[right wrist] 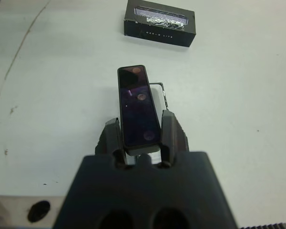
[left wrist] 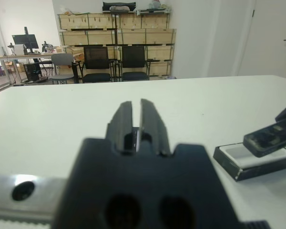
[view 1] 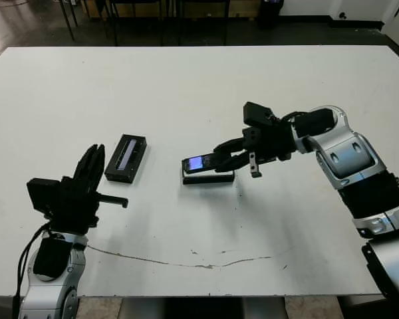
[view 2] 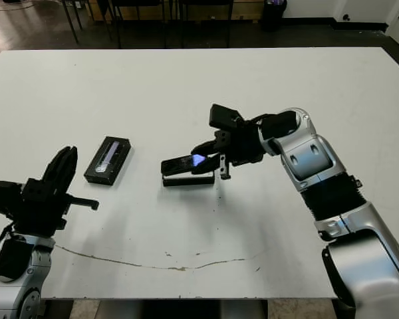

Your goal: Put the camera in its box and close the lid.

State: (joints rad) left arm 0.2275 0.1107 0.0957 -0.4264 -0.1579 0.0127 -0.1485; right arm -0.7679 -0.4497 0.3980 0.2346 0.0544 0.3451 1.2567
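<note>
While the right claw pinches the camera by one end, the bar hangs lengthwise just above the box, apparently lined up to drop in. Lid lies apart on the counter; left claw, nearly closed, holds nothing.

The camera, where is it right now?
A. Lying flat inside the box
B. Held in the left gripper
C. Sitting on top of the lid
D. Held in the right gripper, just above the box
D: the right gripper pinches the camera between its two fingers, just over the box, while the lid lies apart on the table and the left gripper holds nothing.
</note>
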